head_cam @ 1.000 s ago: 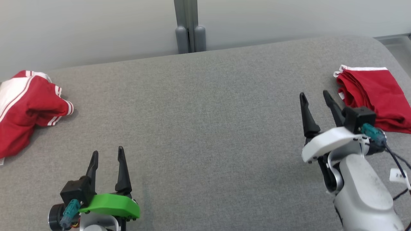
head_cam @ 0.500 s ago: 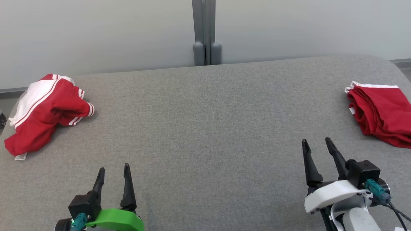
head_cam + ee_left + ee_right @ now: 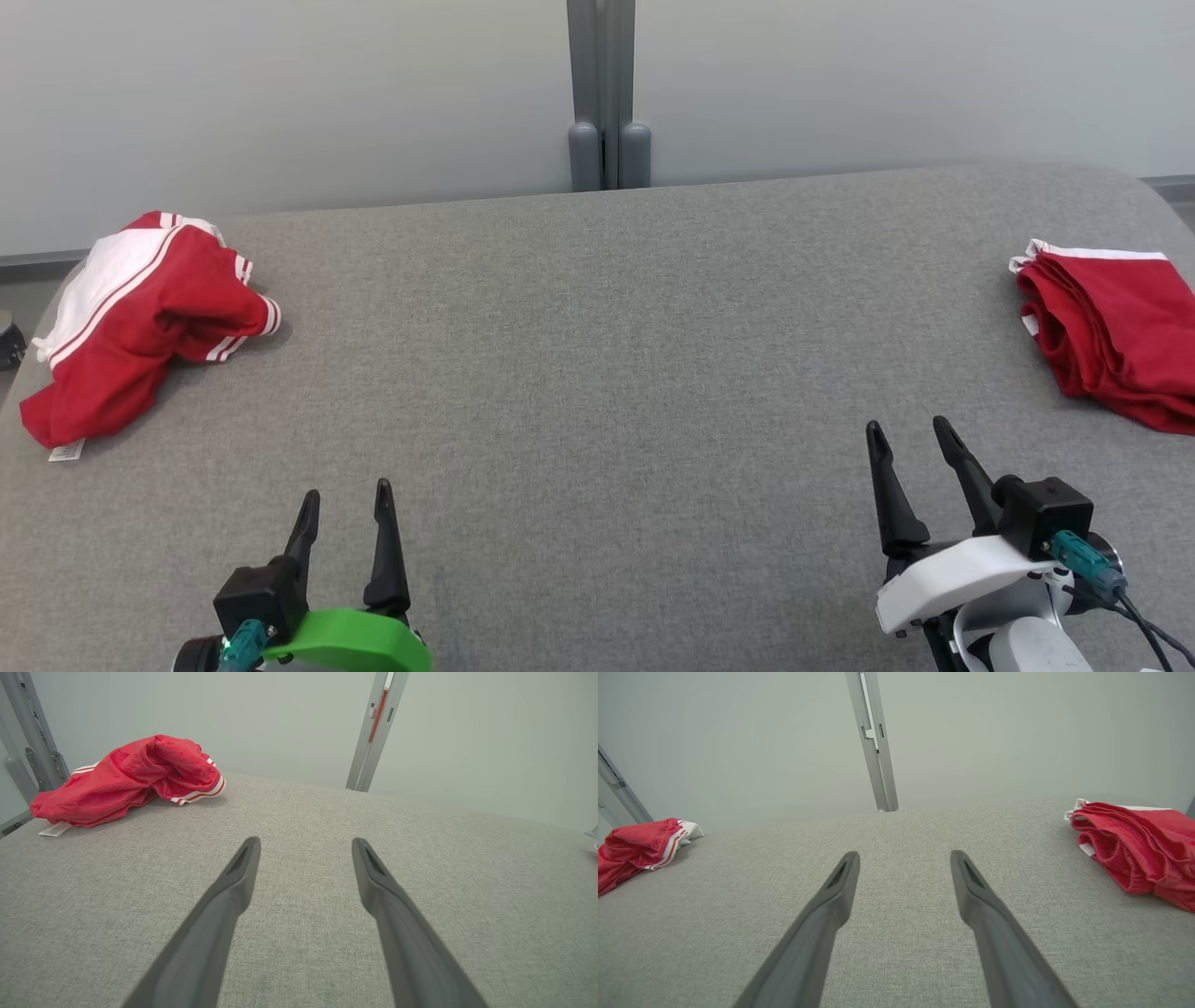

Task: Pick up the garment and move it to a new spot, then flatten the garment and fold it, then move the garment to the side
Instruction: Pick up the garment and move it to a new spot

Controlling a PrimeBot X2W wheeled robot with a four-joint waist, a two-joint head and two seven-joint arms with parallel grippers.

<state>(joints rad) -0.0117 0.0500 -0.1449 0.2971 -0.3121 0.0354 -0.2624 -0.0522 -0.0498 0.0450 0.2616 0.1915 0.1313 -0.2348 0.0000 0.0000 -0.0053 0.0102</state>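
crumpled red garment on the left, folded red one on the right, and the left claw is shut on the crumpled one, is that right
Not quite. The left claw is open and empty, well apart from the crumpled red garment, as the left wrist view shows. The rest holds: the crumpled one lies at the left and the folded red garment at the right.

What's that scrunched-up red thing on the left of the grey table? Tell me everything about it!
It is a red garment with a white panel and thin white stripes along its hems, in what looks like light, textured sports fabric. It lies crumpled in a loose heap, not folded, near the far left corner of the grey fabric-covered table. A small white label sticks out at its near end. Only the table touches it.
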